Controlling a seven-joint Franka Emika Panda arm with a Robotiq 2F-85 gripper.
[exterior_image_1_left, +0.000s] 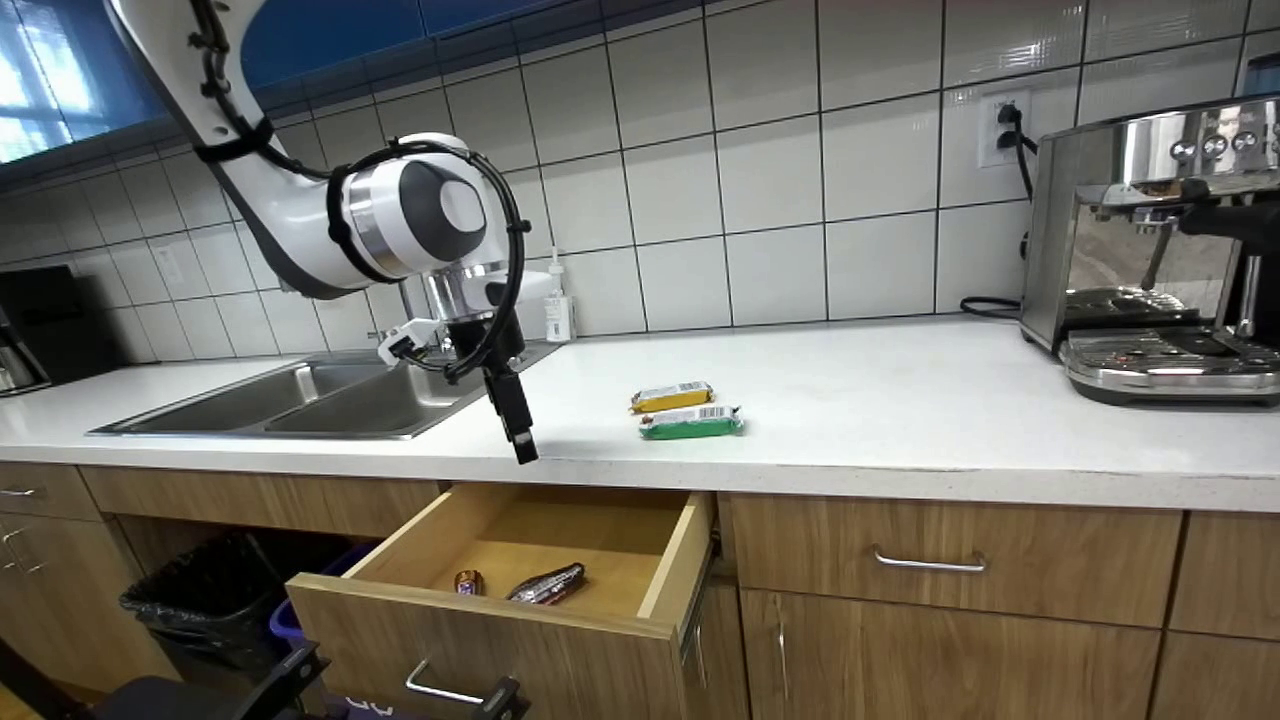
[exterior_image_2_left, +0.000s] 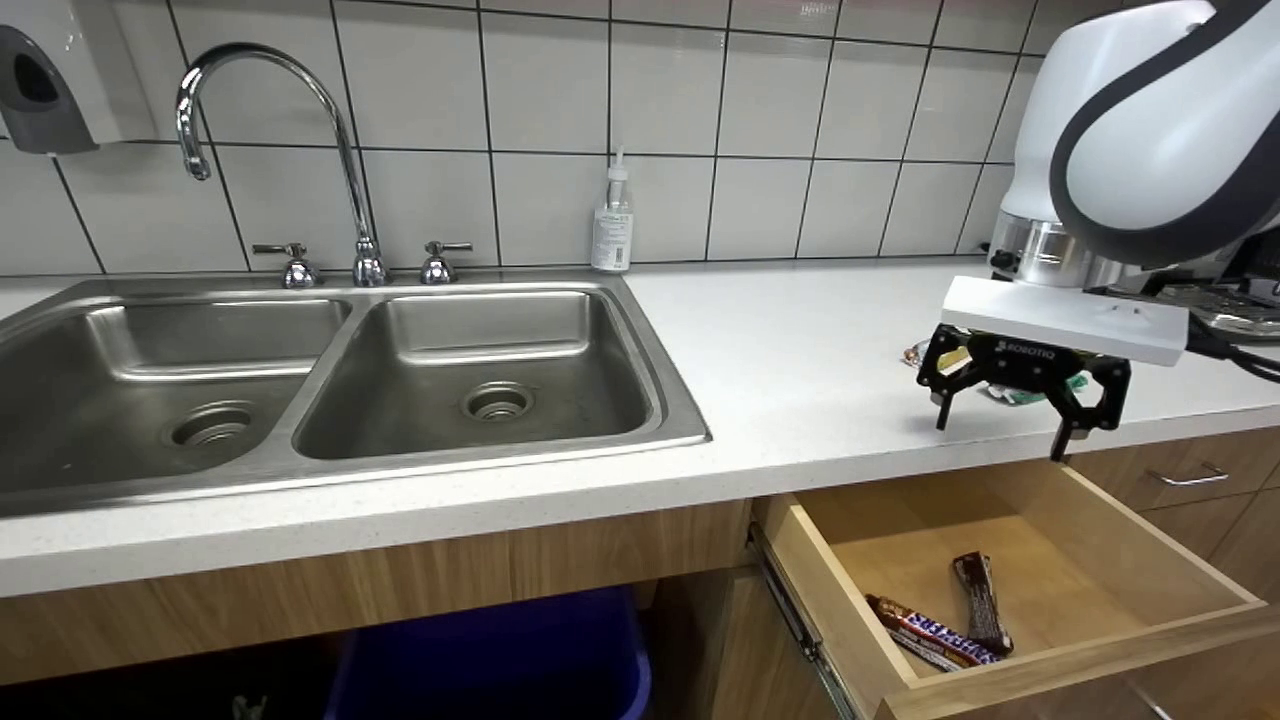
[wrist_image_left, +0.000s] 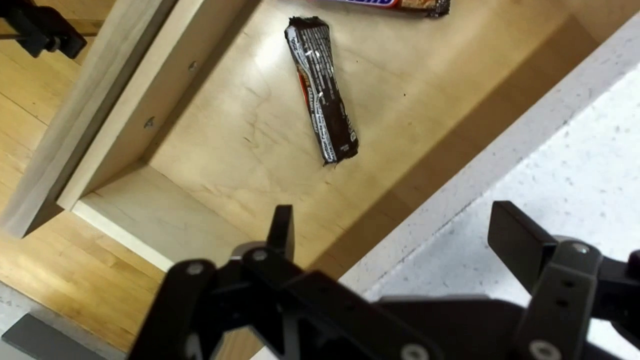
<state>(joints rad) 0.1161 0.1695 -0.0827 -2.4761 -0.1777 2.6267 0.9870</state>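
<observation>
Wrist view: The pincer (wrist_image_left: 392, 227), jaws wide apart, hangs by the edge of the white tabletop (wrist_image_left: 575, 170), above an open drawer (wrist_image_left: 425, 95) holding a brown-wrapped candy bar (wrist_image_left: 325, 95). Near that bar, in an exterior view, lies a Snickers bar (exterior_image_2_left: 940, 635). A yellow-wrapped bar (exterior_image_1_left: 672, 399) and a green-wrapped bar (exterior_image_1_left: 692, 425), probably snacks though their labels are blurred, lie side by side on the tabletop.

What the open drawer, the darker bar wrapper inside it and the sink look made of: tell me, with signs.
Drawer: wood, perhaps plywood inside, smooth and pale with fine grain; its browner front could be real wood or laminate.
Darker wrapper: thin plastic film or perhaps foil, glossy, creased and crimped at the ends.
Sink: metal, likely stainless steel, with a satin grey sheen and soft reflections.
</observation>
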